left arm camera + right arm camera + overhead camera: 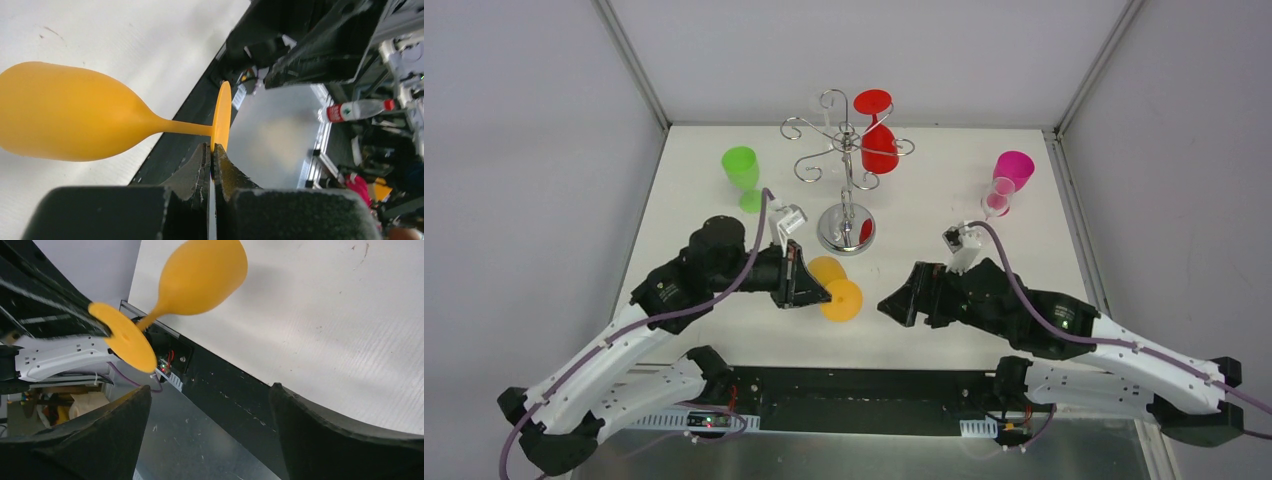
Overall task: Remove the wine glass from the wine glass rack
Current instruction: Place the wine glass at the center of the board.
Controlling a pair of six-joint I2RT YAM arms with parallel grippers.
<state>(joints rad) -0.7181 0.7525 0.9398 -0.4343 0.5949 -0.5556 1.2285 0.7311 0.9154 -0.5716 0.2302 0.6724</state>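
Observation:
The chrome wine glass rack stands at the back middle of the table, and a red wine glass hangs upside down from one of its arms. An orange wine glass is off the rack, tilted upside down in the air over the table's front. My left gripper is shut on the rim of its round foot, with the bowl below it. The right gripper is just right of the foot, open and apart from it. In the right wrist view the orange wine glass shows beyond the spread fingers.
A green wine glass stands upright at the back left. A pink wine glass stands at the back right. The black front rail runs along the near edge, under both grippers.

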